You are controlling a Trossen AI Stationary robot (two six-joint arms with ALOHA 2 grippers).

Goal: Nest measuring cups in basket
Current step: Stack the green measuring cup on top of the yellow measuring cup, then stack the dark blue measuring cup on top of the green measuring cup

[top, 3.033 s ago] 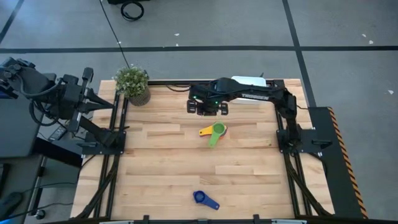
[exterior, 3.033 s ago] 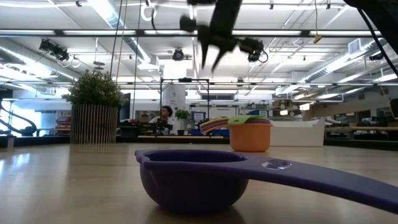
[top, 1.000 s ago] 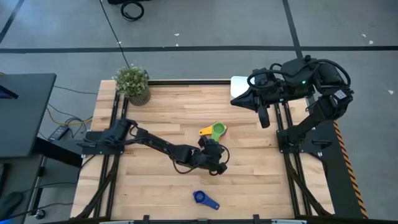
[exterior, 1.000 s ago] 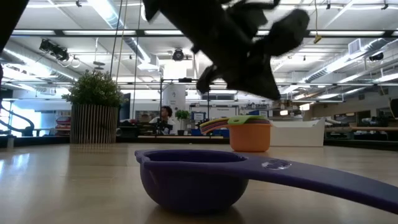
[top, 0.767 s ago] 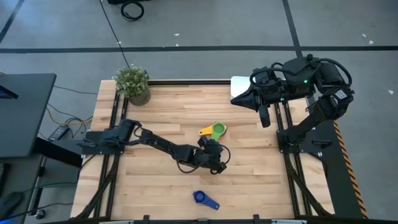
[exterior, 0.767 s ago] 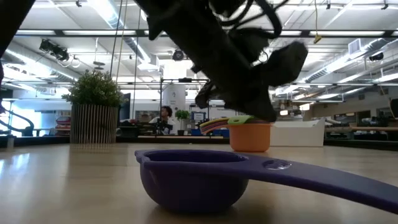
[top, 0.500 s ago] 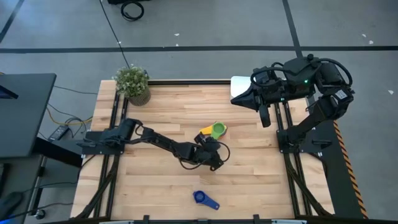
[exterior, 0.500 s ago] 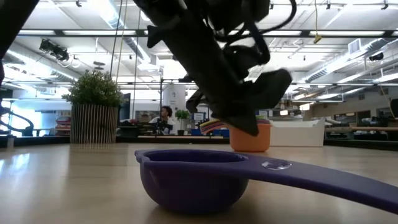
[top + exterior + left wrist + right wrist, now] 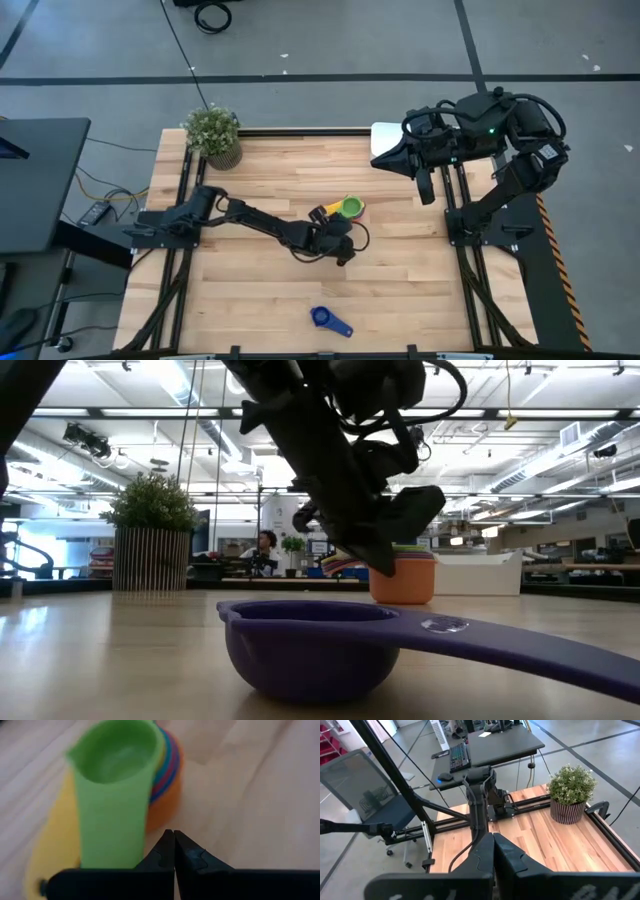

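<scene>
beside the nested plastic cups point(image 9: 125, 785) on pale wood grain, left claw point(image 9: 173, 841) pinched closed, empty

A potted plant point(image 9: 212, 134) stands at the far-left corner of the light wooden table point(image 9: 260, 190) — its pot is ribbed. Beyond it sit a black desk point(image 9: 490, 742) with a keyboard point(image 9: 459, 757) and a grey office chair point(image 9: 375, 795).

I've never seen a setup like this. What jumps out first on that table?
Probably the bright stack of nested measuring cups mid-table, green on top, with the left arm's shut tool right beside it. One dark blue cup lies alone near the front edge, looming large in the low view. A potted plant stands at the back left corner, and the right tool waits, raised, at the back right.
</scene>
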